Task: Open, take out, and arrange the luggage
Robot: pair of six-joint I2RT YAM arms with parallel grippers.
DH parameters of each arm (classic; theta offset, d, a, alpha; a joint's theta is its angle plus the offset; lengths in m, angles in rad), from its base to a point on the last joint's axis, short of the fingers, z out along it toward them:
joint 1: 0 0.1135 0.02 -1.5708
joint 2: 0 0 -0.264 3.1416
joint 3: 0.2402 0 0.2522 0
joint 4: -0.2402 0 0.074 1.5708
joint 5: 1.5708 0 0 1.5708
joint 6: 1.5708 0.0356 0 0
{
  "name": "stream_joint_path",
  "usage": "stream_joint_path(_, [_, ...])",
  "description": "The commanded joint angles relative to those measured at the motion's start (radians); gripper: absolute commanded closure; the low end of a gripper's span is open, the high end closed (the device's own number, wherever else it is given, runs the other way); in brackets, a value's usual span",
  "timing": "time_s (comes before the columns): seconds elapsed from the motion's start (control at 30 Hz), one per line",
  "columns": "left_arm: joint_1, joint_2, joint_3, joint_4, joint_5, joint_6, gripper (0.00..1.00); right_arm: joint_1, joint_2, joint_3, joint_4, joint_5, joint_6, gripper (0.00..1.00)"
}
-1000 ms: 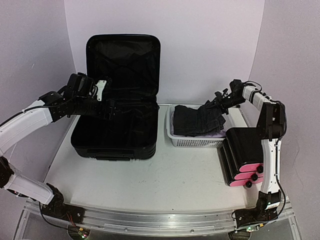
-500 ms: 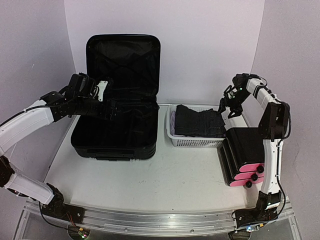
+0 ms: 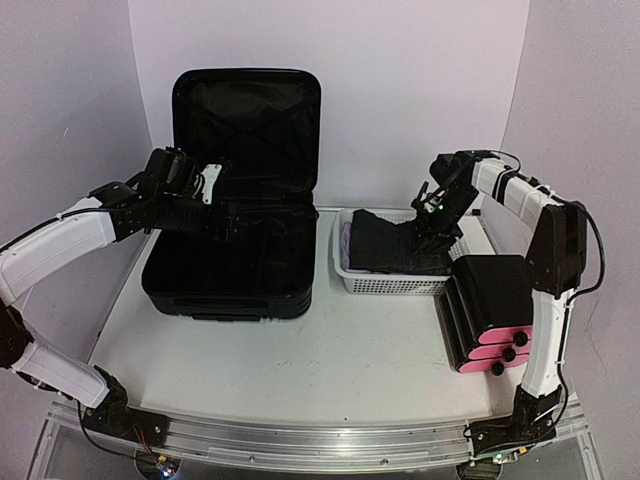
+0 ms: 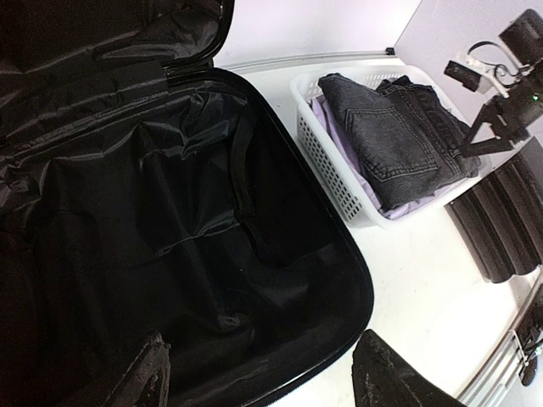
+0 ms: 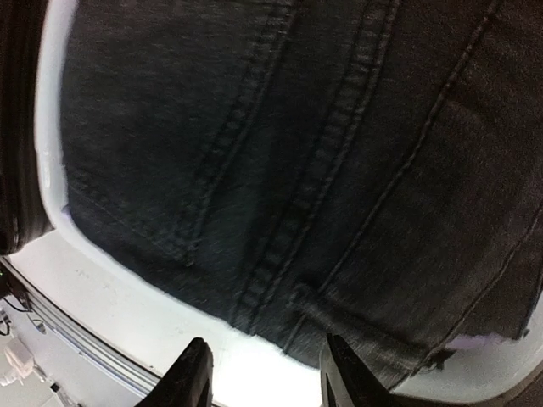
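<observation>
Top view: high, from the near edge, whole table [image 3: 330, 350]. Left wrist: above luggage [image 4: 170, 237], looking toward basket [image 4: 327, 157]. Right wrist: very close over jeans [image 5: 297, 170], seen in all three.

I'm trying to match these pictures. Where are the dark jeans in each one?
Top external: dark jeans right of centre, in the white basket.
Left wrist: upper right, folded in that basket.
Right wrist: filling most of the picture.
Shared landmark: the basket's white rim.

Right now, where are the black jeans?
Jeans: top view, right of centre, folded in the white mesh basket, between the suitcase and the pink-fronted drawer box, under the right tool.
</observation>
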Motion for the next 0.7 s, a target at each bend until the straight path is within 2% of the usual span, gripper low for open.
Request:
stream_joint_path(0.0, [-0.001, -0.021, 0.053, 0.050, 0.027, -0.016, 0.26, -0.024, 0.043, -0.010, 0.065, 0.049, -0.005, 0.62])
stream_joint_path(0.27, [-0.001, -0.099, -0.009, 0.050, -0.035, -0.018, 0.25, -0.024, 0.115, -0.077, 0.082, 0.172, -0.032, 0.64])
stream_joint_path(0.43, [-0.001, -0.095, 0.007, 0.043, -0.057, 0.002, 0.24, -0.024, 0.052, -0.072, 0.077, 0.182, -0.023, 0.64])
stream_joint_path(0.57, [-0.001, -0.106, 0.035, 0.030, -0.114, 0.030, 0.23, -0.025, -0.101, -0.056, 0.068, 0.136, -0.019, 0.54])
stream_joint_path(0.67, [0.001, -0.133, 0.048, 0.025, -0.183, 0.052, 0.18, -0.024, -0.241, -0.055, 0.067, 0.129, -0.035, 0.42])
